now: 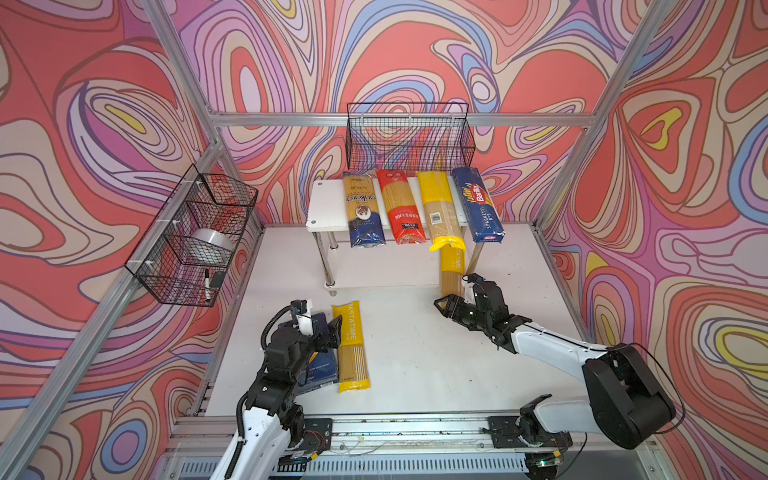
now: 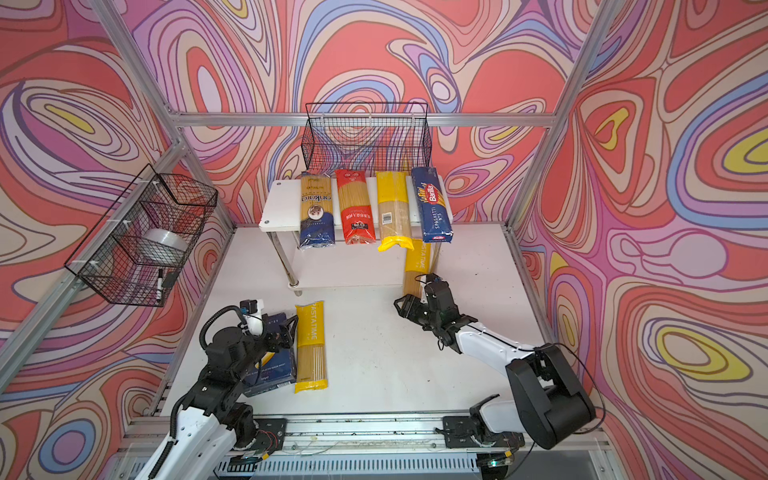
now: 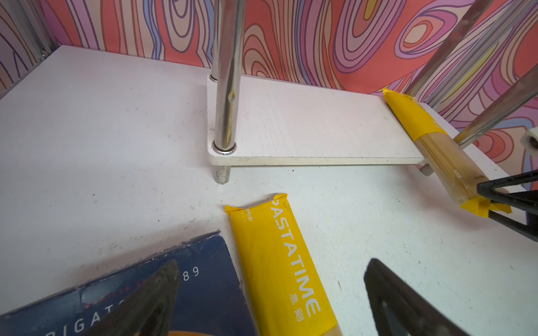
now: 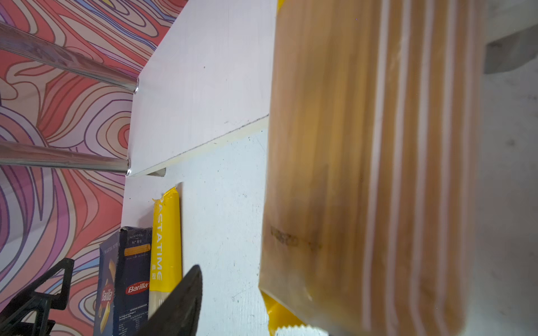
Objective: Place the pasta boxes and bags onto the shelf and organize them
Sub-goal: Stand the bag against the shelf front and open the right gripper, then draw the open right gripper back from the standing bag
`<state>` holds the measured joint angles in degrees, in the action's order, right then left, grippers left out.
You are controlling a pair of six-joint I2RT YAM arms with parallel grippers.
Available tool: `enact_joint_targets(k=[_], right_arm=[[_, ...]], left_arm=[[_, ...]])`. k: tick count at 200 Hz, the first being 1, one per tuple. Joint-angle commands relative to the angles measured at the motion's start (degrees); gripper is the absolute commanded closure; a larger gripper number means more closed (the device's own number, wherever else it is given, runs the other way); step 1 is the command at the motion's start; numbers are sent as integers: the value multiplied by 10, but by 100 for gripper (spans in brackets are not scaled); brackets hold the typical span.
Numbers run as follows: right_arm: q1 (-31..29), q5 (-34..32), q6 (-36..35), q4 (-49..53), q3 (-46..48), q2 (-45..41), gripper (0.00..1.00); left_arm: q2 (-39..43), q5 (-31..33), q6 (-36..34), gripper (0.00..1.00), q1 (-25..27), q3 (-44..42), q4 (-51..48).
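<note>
Jaws of the right gripper (image 1: 454, 293) bracket the near yellow end of a PASTATIME bag (image 1: 451, 266) at about 1 o'clock on the surface (image 1: 415, 353). The bag's far end lies on the shelf's lower board (image 3: 305, 122). Whether they pinch it I cannot tell. The left gripper (image 3: 273, 264) hangs with jaws spread over a second bag (image 1: 352, 345) and the rigatoni box (image 3: 203, 285) at 8 o'clock. The bag looks light, slick-filmed, stiff lengthwise yet brittle, so it is better held on the strand-filled body than the floppy crimp.
</note>
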<state>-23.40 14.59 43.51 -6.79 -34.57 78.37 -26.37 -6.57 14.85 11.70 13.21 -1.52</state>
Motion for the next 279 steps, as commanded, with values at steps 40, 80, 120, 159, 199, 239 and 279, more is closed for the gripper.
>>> enact_joint_targets(k=[40,80,120,159,199,239,279], right_arm=[[2,-47,-43,12,-46,1,32],[3,-68,-57,38,-52,-23,32],[4,-100,-74,79,-52,-61,31],[7,-94,-76,78,-54,-61,31],[9,-95,-83,102,-62,-50,30],[13,-113,-94,135,-52,-88,30],[15,-114,-113,183,-60,-122,30]], left_arm=[[7,-1,2,0,1,8,0],[10,-2,2,0,2,8,-1],[12,-2,2,0,1,6,-1],[14,-2,2,0,1,6,-2],[21,-1,3,0,2,4,-4],[26,0,3,0,1,2,-5],[23,-1,2,0,1,3,-4]])
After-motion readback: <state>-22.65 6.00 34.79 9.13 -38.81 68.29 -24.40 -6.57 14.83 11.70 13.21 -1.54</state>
